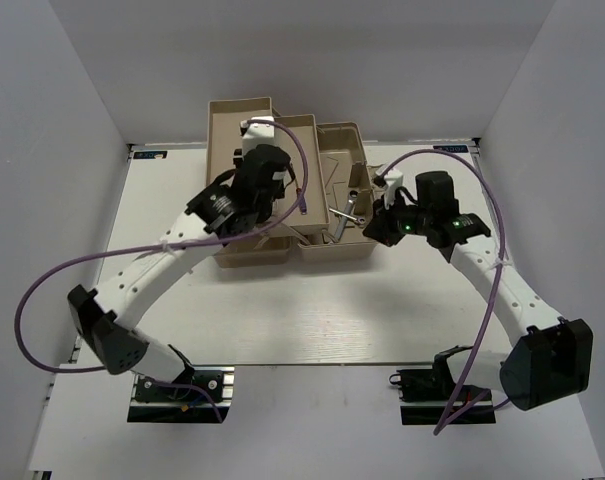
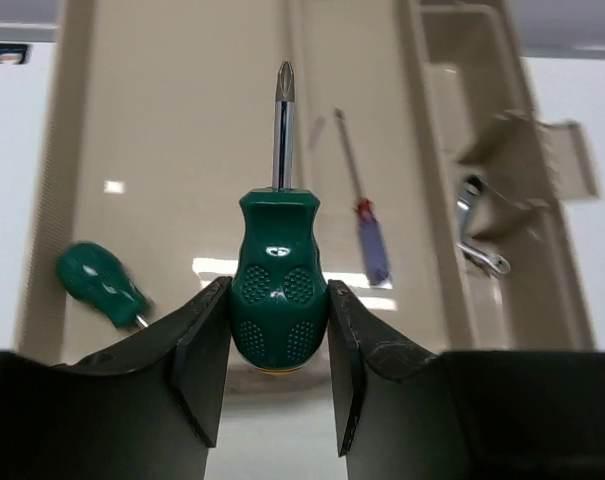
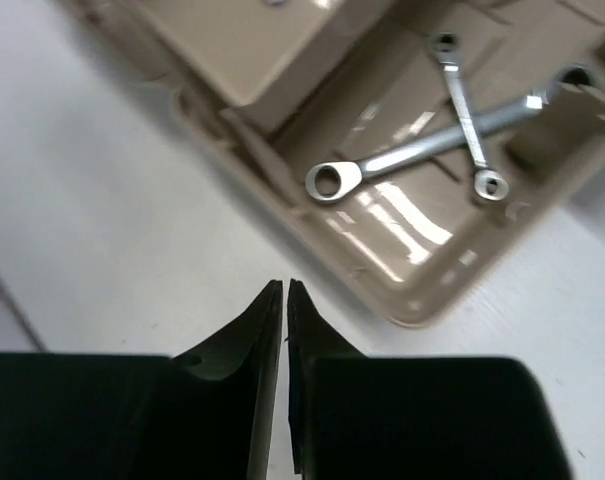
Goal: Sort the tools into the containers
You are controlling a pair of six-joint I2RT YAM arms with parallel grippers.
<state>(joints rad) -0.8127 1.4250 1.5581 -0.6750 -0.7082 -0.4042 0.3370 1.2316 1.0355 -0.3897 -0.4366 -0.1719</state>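
Note:
A stubby green-handled screwdriver (image 2: 278, 290) sits handle-first between the fingers of my left gripper (image 2: 278, 345), which is shut on it, tip pointing away, above a wide beige tray (image 2: 162, 150). In that tray lies a second green screwdriver (image 2: 100, 285), and in the next tray to the right a thin purple-handled one (image 2: 370, 240). My right gripper (image 3: 285, 292) is shut with nothing in it, over the white table just outside the right-hand compartment (image 3: 422, 308). Inside that compartment a larger silver wrench (image 3: 412, 155) and a smaller one (image 3: 464, 110) lie crossed.
The beige fold-out toolbox (image 1: 327, 250) stands at the back middle of the white table (image 1: 312, 310), with my left arm (image 1: 162, 265) reaching over it and my right arm (image 1: 482, 260) beside its right end. White walls close in the back and both sides.

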